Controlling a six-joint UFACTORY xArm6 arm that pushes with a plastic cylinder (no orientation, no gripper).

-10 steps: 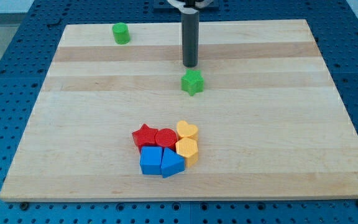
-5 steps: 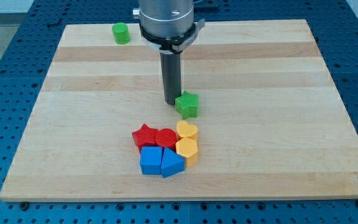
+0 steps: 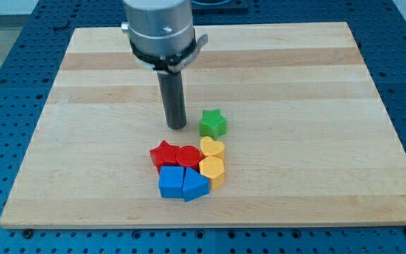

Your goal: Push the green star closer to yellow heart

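My tip [image 3: 176,126] is down on the wooden surface [image 3: 316,141], a little toward the view's left of the green star [image 3: 213,124], with a clear strip of wood between the two. No jaws on this arm at all, just a straight dark rod, so nothing is held.

The green star sits near the middle of the board, just above the yellow heart [image 3: 212,147]. The two look almost touching, the star's lower edge right at the heart's top; whether they actually meet is hard to tell from here.

Now the crowd below. The yellow heart heads the right side of a tight cluster. Straight under it is a second yellow block [image 3: 212,169], hexagon-like, pressed up against it. To the heart's left is a red round block [image 3: 188,156], and left of that a red star [image 3: 163,154], the three sitting shoulder to shoulder in a row. Under the reds are two blue blocks: a blue cube [image 3: 170,182] toward the view's left and a blue wedge-like block [image 3: 195,186] beside it, its exact shape unclear. All six are packed together, so the heart is hemmed in on its left and below, open on its right and on top where the star is.

Well away, near the view's top left corner of the board, a green cylinder [image 3: 137,32] is partly hidden behind the arm's grey body.
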